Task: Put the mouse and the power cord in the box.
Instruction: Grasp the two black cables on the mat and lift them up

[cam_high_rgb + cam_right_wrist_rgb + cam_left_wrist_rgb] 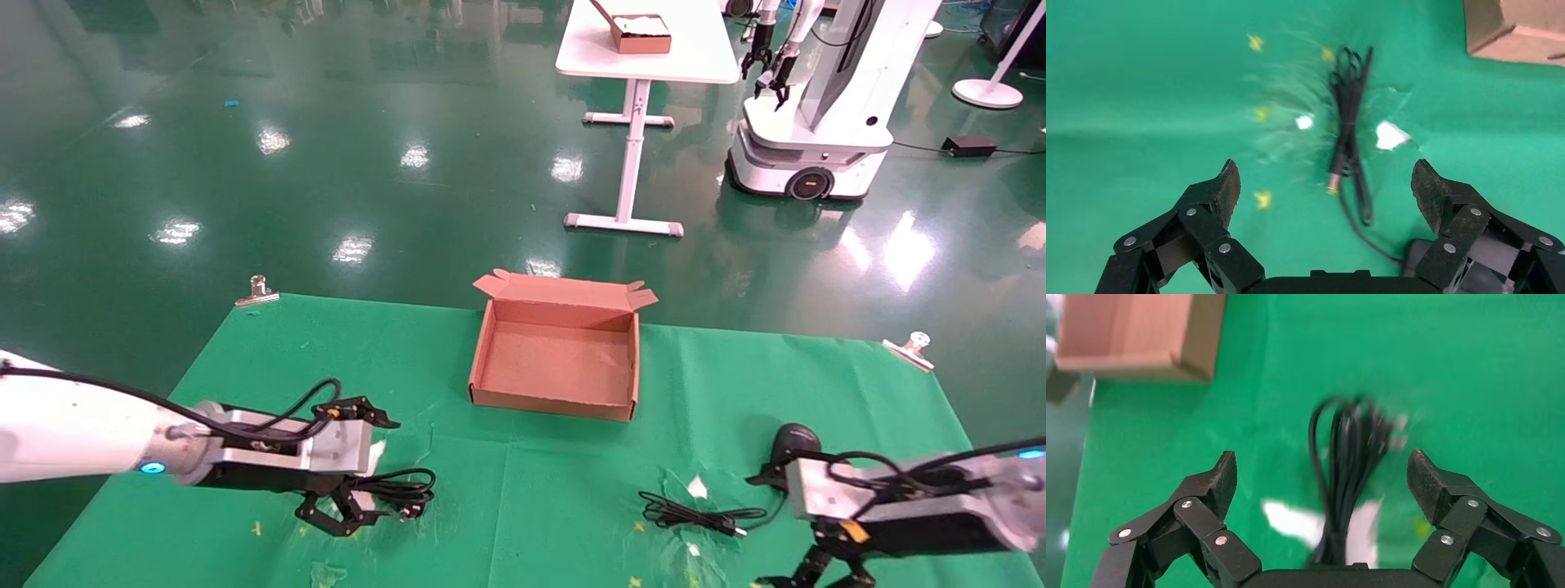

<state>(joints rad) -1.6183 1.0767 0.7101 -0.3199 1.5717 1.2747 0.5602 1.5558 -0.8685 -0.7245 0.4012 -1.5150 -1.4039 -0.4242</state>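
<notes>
Mouse [797,441] half behind right arm

Robot lab: green floor [327,163], wheeled robot [817,122]

My counter wears a matt green cloth [523,490], patched with shiny clear tape at 6 o'clock. The box [556,359] is plain matt brown cardboard, its inside slightly rough. Beyond it at 12 o'clock, the green floor [327,147] is glossy, mirroring the lights.
</notes>
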